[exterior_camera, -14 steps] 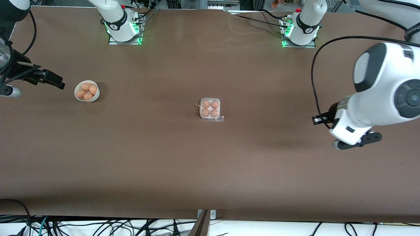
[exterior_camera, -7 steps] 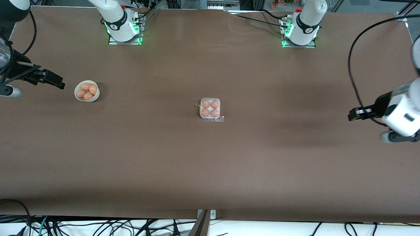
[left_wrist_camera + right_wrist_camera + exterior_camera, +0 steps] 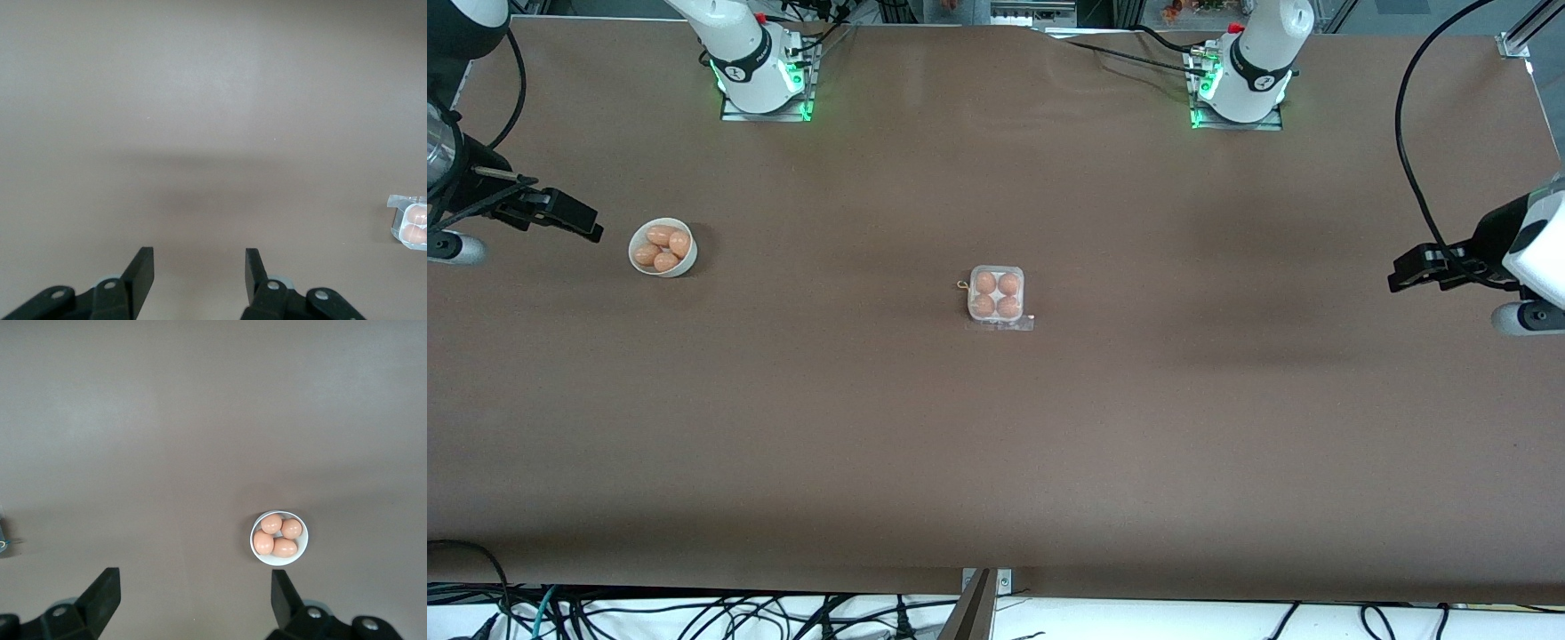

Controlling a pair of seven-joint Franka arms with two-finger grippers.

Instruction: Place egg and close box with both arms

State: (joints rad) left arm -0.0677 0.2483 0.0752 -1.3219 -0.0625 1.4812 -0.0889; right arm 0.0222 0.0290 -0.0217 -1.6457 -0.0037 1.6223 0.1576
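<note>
Both tools stood empty and well apart from the work: the left tool (image 3: 1405, 271) hung over the bare bench (image 3: 996, 462) at the left arm's end, jaws parted with nothing between them, while the right tool (image 3: 578, 222) waited at the right arm's end, spread wide, just beside the white bowl (image 3: 687, 258) of spare eggs (image 3: 663, 248). Mid-bench sat the box (image 3: 996, 296), all four cells filled with eggs (image 3: 996, 294) and its clear lid apparently down over them, though whether it had latched could not be told. Judged so, the placing looked done and the closing likely too, leaving little beyond parking the arms.
</note>
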